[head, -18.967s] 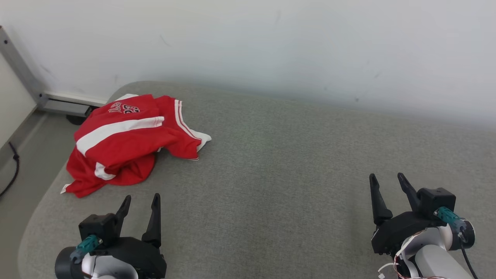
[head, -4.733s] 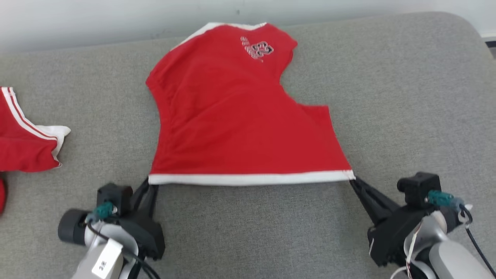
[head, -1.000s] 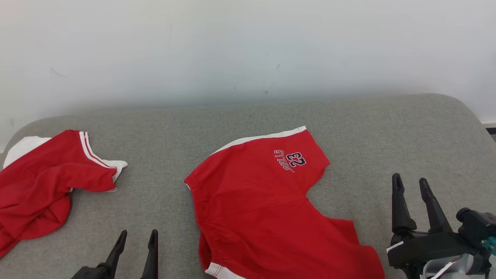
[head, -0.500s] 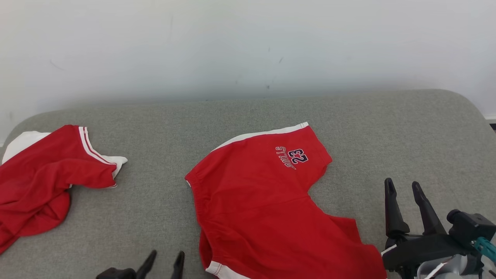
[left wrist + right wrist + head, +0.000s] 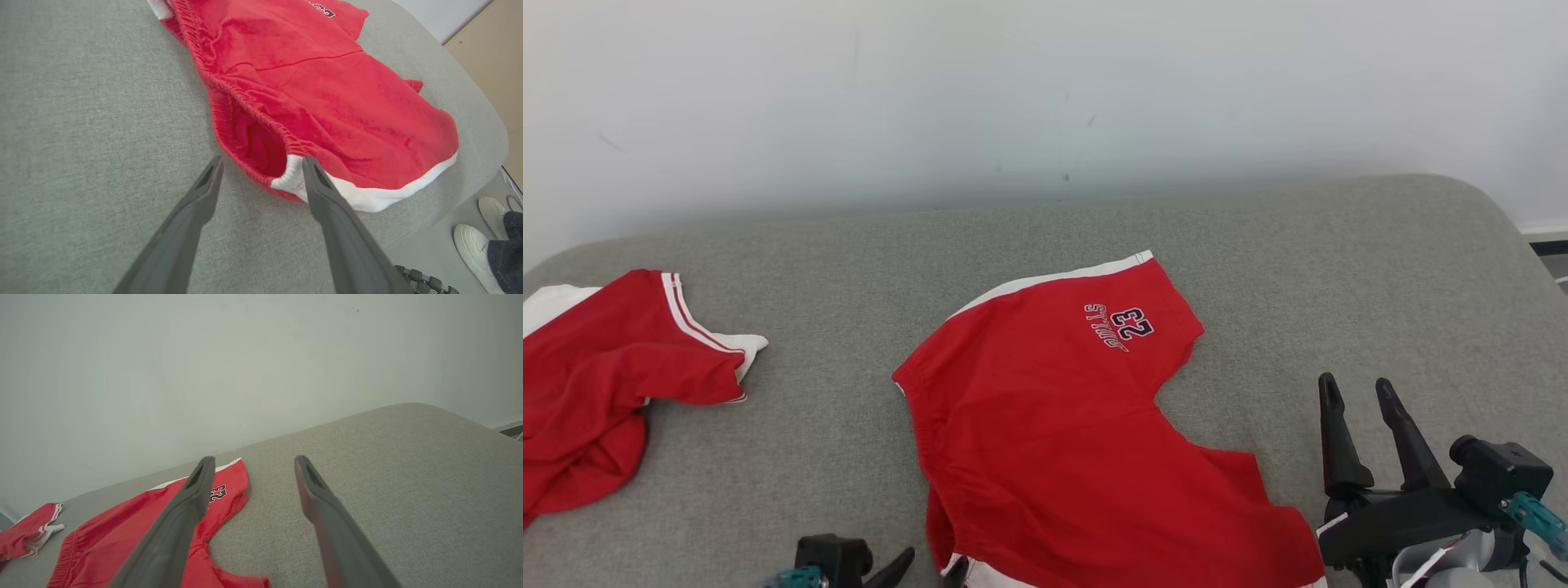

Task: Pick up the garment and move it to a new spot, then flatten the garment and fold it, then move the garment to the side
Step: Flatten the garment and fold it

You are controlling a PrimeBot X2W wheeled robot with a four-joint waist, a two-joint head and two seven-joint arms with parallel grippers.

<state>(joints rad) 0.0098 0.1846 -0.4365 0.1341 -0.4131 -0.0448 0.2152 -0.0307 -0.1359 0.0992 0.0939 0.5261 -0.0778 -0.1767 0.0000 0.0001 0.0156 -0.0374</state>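
Left gripper (image 5: 262,161), jaws spread and empty, had closed in during the last second on the red shorts (image 5: 327,94), whose white waistband corner lay between its fingertips. Right gripper (image 5: 1356,382) waited open beside them. Likely next: a flattening grasp.

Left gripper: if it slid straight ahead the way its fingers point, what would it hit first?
Probably the red shorts: the open left gripper points at their gaping waistband corner, seemingly almost touching.

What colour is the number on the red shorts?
The number is dark, nearly black; clearest in the head view.
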